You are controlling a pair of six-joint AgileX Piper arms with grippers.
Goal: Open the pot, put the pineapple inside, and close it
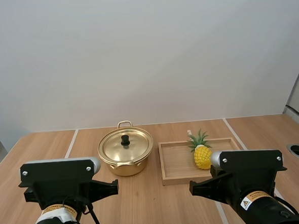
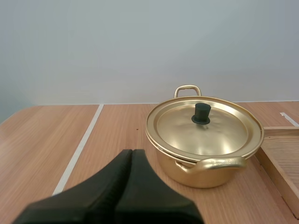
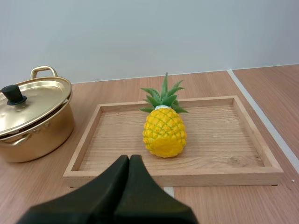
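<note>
Golden metal made up the pot [image 2: 205, 175], which stood on the wooden desk [image 2: 46, 140] ahead of the left end effector [image 2: 131, 153] and a little to its right, its lid [image 2: 202, 135] seated on the rim and the black knob [image 2: 202, 113] upright at the middle. That end effector's two black fingers [image 2: 117, 186] lay pressed together as one dark wedge, gripping nothing and well short of the pot. The right end effector [image 3: 129, 158] was likewise closed tight on nothing. Just ahead of it lay the wooden tray [image 3: 219, 135], and inside the tray, beyond the near rim and slightly right of its tip, the yellow pineapple [image 3: 164, 133] rested with its green crown pointing away. The pot stood off to this end effector's left, just beside the tray with a narrow gap between them
</note>
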